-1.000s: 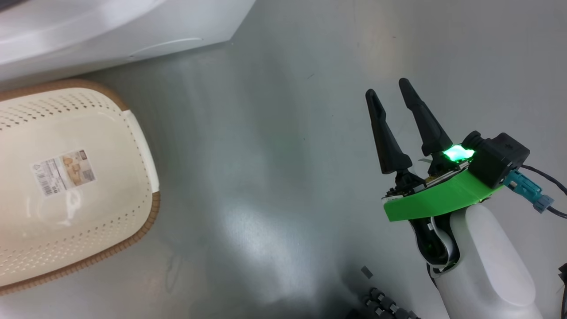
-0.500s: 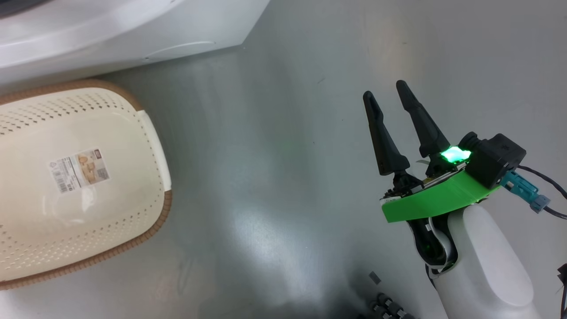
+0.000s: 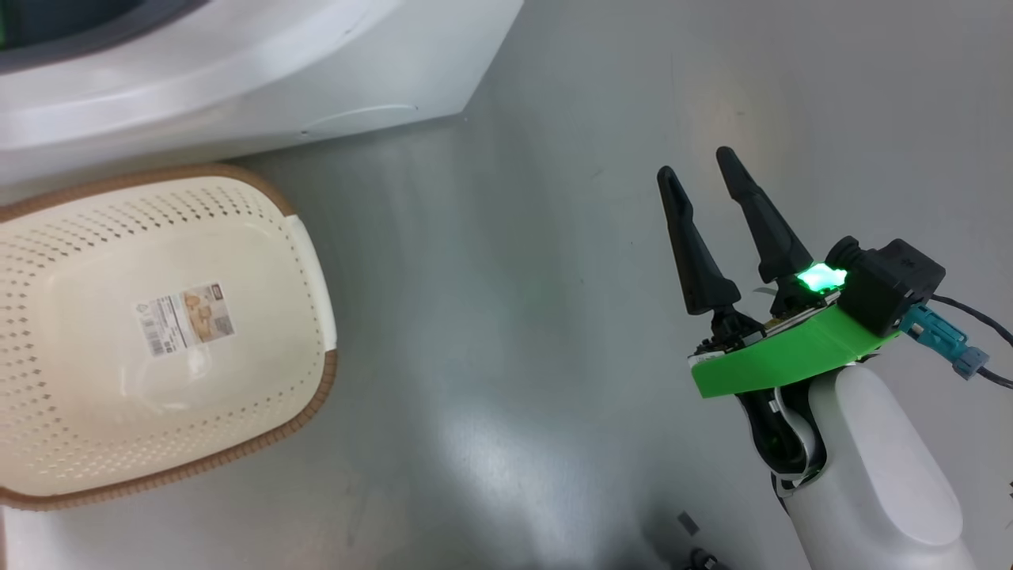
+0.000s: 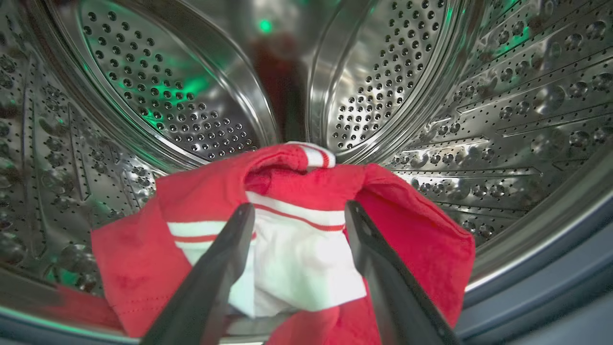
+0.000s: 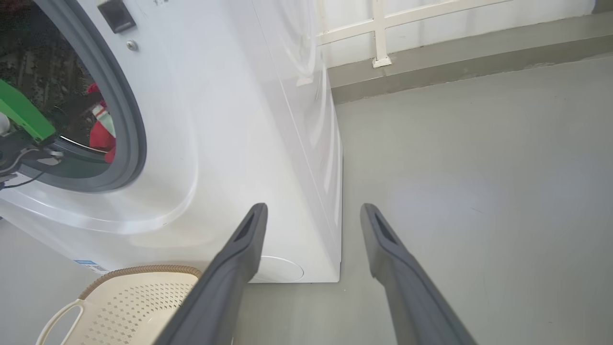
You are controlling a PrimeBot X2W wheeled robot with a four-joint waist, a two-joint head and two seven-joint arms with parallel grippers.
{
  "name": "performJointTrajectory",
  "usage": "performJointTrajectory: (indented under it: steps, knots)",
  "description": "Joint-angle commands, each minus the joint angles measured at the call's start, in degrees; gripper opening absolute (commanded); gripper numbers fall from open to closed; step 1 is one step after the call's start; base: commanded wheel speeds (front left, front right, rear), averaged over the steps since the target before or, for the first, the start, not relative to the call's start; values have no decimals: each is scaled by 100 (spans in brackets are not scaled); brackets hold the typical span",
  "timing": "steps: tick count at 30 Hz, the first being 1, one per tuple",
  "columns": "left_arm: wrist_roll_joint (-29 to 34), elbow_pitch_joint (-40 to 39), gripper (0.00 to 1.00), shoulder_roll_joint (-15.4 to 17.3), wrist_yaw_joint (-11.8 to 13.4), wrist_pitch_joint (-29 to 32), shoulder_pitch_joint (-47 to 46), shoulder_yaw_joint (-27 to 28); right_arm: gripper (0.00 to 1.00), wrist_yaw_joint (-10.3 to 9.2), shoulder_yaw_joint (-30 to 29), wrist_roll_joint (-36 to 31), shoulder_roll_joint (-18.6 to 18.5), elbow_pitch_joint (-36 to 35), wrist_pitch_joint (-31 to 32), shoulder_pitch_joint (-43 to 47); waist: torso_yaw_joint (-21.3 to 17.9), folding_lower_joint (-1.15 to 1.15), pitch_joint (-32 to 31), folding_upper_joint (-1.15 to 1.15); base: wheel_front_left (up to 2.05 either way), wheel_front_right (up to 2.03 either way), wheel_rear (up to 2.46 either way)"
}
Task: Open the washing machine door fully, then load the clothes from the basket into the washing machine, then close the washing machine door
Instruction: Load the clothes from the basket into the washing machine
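My left gripper (image 4: pixel 299 206) is open inside the perforated steel drum (image 4: pixel 191 96) of the washing machine (image 3: pixel 277 87). Red clothes (image 4: pixel 407 230) with white panels and stripes lie on the drum bottom, and the white panel sits between the fingers without being pinched. The right wrist view shows the red clothes (image 5: pixel 101 136) through the grey gasket (image 5: pixel 134 120), beside my left arm's green mount (image 5: pixel 21 115). The cream basket (image 3: pixel 316 388) stands on the floor before the machine with nothing in it but its bottom label. My right gripper (image 3: pixel 695 161) hangs open over bare floor. The door is out of view.
The basket (image 5: pixel 134 302) sits just below the machine's front corner, near the round cap (image 5: pixel 280 268). Grey floor stretches to the right of the machine up to a raised kerb and a white rail (image 5: pixel 383 28). A cable with a blue plug (image 3: pixel 942 336) trails from my right wrist.
The head camera has swung, so the basket and machine slide right and down in its picture. My right gripper holds the same open pose.
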Motion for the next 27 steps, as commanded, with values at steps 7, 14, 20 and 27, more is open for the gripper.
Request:
performJointTrajectory:
  steps: [7,14,20,27]
  knots:
    - [-94,-175,100,159,-70,-29,378,57,100,9,128,2,-68,-48,-26,133,126,0,-294,0,0,0,0]
    - [-164,-325,100,165,-98,-29,678,80,100,9,123,23,-108,-21,-26,150,198,0,-466,0,0,0,0]
    - [-244,-734,100,112,-111,-29,1147,164,100,9,110,46,-154,4,-26,191,320,0,-669,0,0,0,0]
    - [-273,-1350,100,11,-116,-29,1879,296,100,9,117,68,-240,46,-26,220,484,0,-940,0,0,0,0]
